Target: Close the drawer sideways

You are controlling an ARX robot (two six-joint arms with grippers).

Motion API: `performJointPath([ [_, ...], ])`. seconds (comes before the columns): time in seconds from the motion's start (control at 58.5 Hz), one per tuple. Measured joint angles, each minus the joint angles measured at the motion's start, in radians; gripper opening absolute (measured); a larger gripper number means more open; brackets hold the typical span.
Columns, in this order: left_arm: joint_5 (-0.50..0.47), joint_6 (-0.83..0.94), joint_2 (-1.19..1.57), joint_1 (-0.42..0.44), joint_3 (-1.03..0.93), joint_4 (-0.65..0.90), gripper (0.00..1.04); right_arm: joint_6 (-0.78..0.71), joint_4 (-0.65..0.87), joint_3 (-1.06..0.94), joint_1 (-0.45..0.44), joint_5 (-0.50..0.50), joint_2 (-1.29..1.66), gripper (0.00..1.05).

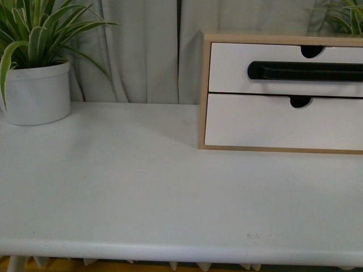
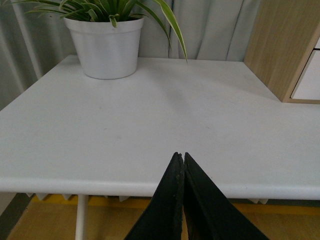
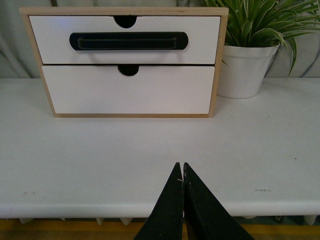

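Drawer (image 1: 286, 69) with the black bar handle (image 1: 305, 71) sits in the upper slot of the light-wood cabinet (image 3: 216, 65) at the back right of the white surface (image 1: 125, 187), and appears flush. Left tool (image 2: 180, 157) and right tool (image 3: 180, 167) hang at the near edge, each pinched together, gripping nothing. Potted plant (image 1: 35, 90) stands back left.

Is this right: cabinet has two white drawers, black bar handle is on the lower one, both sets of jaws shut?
Not quite. The black handle is on the upper drawer, not the lower drawer; the right wrist view shows it plainly. The rest holds: the cabinet has two white drawers, and the left gripper and right gripper both have shut jaws.
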Motion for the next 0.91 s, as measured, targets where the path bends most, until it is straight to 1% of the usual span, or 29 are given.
performJointPath([
  [0.222,0.000,0.000,-0.040,0.000,0.000,-0.016,0.04,0.000,0.000,0.000,0.000,0.000,0.000,0.01],
  [0.239,0.000,-0.002,-0.040,0.000,0.000,-0.016,0.06,0.000,0.000,0.000,0.000,0.000,0.000,0.05],
  [0.274,0.000,-0.002,-0.041,0.000,0.000,-0.017,0.15,0.000,0.000,0.000,0.000,0.000,0.000,0.12],
  [0.308,0.000,-0.002,-0.041,0.000,0.000,-0.017,0.20,0.000,0.000,0.000,0.000,0.000,0.000,0.19],
  [0.41,0.000,-0.002,-0.041,0.000,0.000,-0.017,0.38,0.000,0.000,0.000,0.000,0.000,0.000,0.35],
  [0.479,0.000,-0.002,-0.041,0.000,0.000,-0.018,0.49,0.000,0.000,0.000,0.000,0.000,0.000,0.48],
  [0.615,0.000,-0.002,-0.041,0.000,0.000,-0.018,0.84,0.000,0.000,0.000,0.000,0.000,0.000,0.81],
  [0.632,0.000,-0.002,-0.041,0.000,0.000,-0.018,0.88,0.000,0.000,0.000,0.000,0.000,0.000,0.86],
  [0.684,0.000,-0.002,-0.041,0.000,0.000,-0.018,0.98,0.001,0.000,0.000,0.000,0.000,0.000,0.97],
  [0.701,0.000,-0.002,-0.041,0.000,0.000,-0.018,1.00,0.002,0.000,0.000,0.000,0.000,0.000,0.97],
  [0.769,0.000,-0.003,-0.041,0.000,0.000,-0.018,0.98,0.002,0.000,0.000,0.000,0.000,0.000,0.95],
  [0.906,0.000,-0.003,-0.041,0.000,0.000,-0.018,0.98,0.002,0.000,0.000,0.000,0.000,0.000,0.95],
])
